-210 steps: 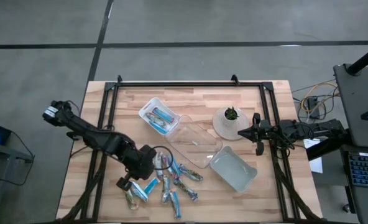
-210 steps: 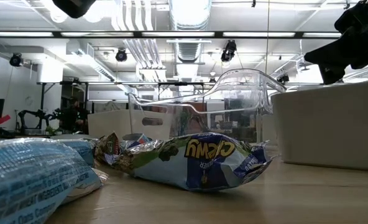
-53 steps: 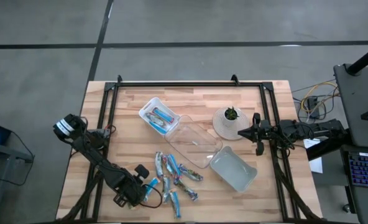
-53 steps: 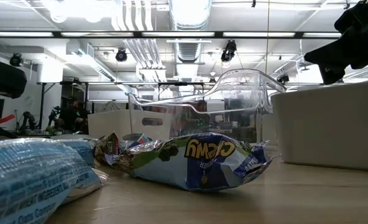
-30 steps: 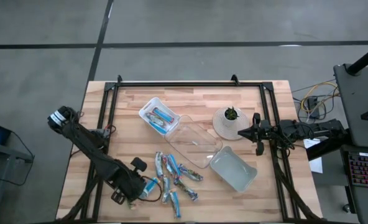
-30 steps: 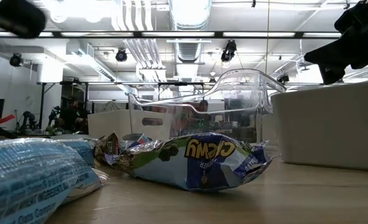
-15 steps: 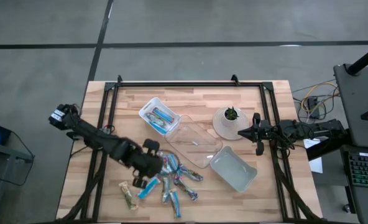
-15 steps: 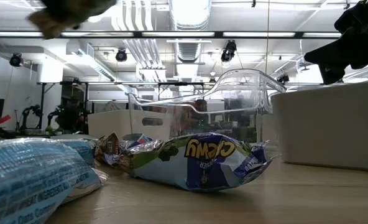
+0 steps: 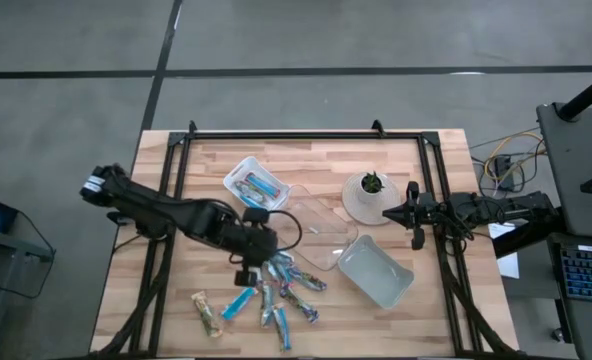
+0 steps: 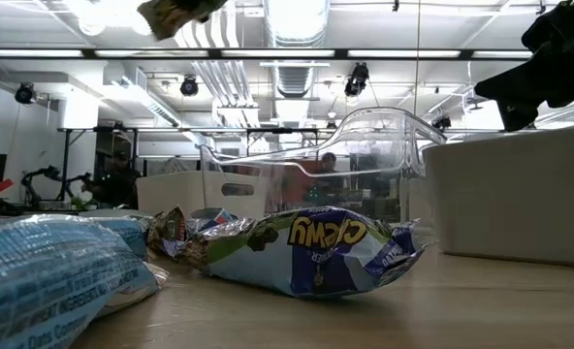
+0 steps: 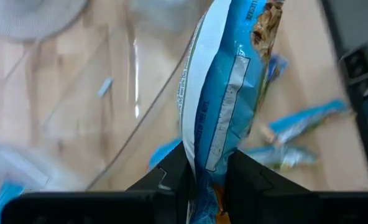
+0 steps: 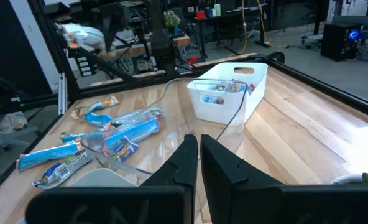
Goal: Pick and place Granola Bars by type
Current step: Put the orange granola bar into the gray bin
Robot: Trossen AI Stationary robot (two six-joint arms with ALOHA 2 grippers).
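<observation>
My left gripper (image 9: pixel 259 243) hangs above the table's middle, between the loose pile of granola bars (image 9: pixel 276 292) and the clear tray (image 9: pixel 311 232). It is shut on one blue-and-white wrapped bar (image 11: pixel 221 93), which the low view shows high in the air (image 10: pixel 175 15). The pile lies flat on the wood; a light-blue bar (image 10: pixel 316 247) lies nearest the low camera. One greenish-tan bar (image 9: pixel 208 312) lies apart at the near left. My right gripper (image 12: pixel 198 149) waits shut at the table's right edge (image 9: pixel 413 215). My left gripper pinches one end of the bar (image 11: pixel 206 163) between its two fingers (image 11: pixel 171 177). The rest of the wrapper sticks out beyond the fingertips. The gripper slants down toward the table, and the bar is lifted clear of it.
A white tray (image 9: pixel 234 172) at the far left of the middle holds blue bars. A pale tray (image 9: pixel 376 272) stands right of the clear one. A small potted plant (image 9: pixel 369 193) sits at the far right. A black frame (image 9: pixel 276 135) runs round the tabletop.
My left gripper has risen from the near-left side of the pile and swung toward the table's far right, to beside the clear tray, rolling as it went. It has stayed shut on the bar, which has come up clear of the table.
</observation>
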